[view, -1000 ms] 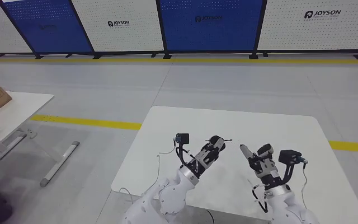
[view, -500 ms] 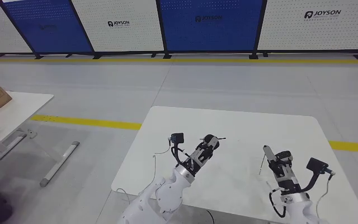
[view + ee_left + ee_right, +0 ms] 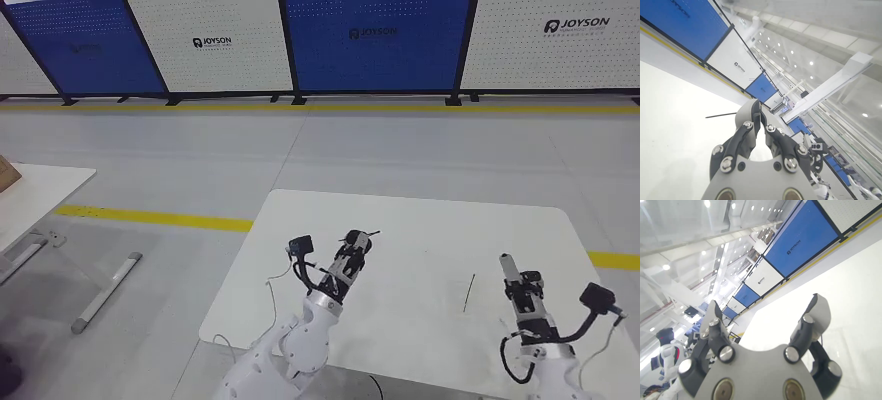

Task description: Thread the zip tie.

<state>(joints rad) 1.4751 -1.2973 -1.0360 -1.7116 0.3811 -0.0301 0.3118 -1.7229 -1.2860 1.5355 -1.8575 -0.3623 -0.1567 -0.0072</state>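
Note:
My left gripper (image 3: 758, 110) is shut on a thin black zip tie (image 3: 721, 115), whose tail sticks out sideways past the fingers. In the top view this gripper (image 3: 356, 239) hovers over the left middle of the white table (image 3: 430, 215). A second black zip tie (image 3: 468, 292) lies flat on the table between the arms. My right gripper (image 3: 765, 306) stands open with nothing between its fingers. From above, it (image 3: 508, 264) sits to the right of the lying zip tie, apart from it.
The tabletop around both arms is bare white, with its right edge (image 3: 585, 300) close to the right arm. Blue and white partition panels (image 3: 375, 45) stand far behind, across a floor with yellow lines.
The arms have drawn apart: the left gripper went left with its zip tie, the right gripper went right and toward the near edge. The second zip tie now lies alone on the table.

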